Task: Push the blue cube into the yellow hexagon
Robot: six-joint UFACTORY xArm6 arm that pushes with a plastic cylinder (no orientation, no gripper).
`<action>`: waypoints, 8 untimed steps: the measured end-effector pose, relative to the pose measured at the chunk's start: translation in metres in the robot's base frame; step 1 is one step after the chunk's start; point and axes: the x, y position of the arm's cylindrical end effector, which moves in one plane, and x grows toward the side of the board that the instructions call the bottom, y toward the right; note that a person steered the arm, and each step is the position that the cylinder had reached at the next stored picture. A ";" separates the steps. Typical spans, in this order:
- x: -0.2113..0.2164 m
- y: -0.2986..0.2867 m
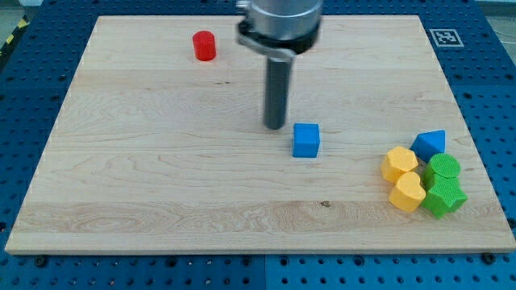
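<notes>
The blue cube (305,140) sits on the wooden board a little right of centre. The yellow hexagon (399,163) lies near the view's right edge, in a cluster of blocks. My tip (276,126) rests on the board just left of and slightly above the blue cube, with a small gap between them. The rod rises straight up from the tip to the arm at the view's top.
Beside the yellow hexagon are a yellow heart (408,192), a blue triangular block (430,144), a green round block (443,168) and a green star (444,196). A red cylinder (205,46) stands at the top left. The board's right edge (476,145) lies close behind the cluster.
</notes>
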 end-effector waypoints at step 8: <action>0.004 0.100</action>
